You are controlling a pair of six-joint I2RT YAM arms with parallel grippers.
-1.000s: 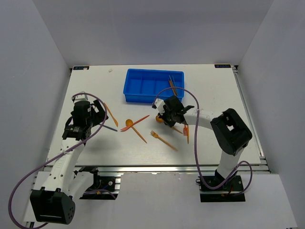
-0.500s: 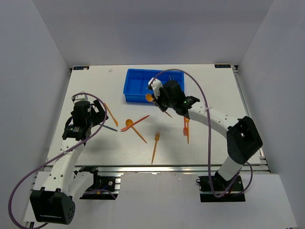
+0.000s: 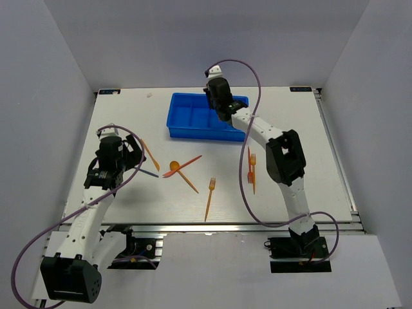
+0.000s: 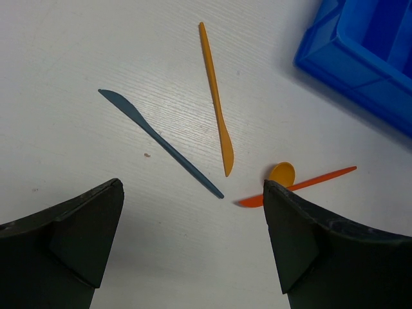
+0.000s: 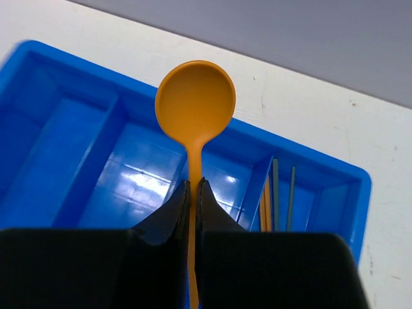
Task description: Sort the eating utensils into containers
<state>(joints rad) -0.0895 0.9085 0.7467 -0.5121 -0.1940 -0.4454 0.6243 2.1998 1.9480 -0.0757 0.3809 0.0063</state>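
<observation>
My right tool has risen over the tray, upper centre, pinching a spoon. My left tool gapes wide.

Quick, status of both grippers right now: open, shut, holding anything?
Left gripper: open, holding nothing.
Right gripper: shut on the orange spoon, held above the blue tray.

I can read no text, brand or number; the dark tags at my surface's far corners are too small.
</observation>
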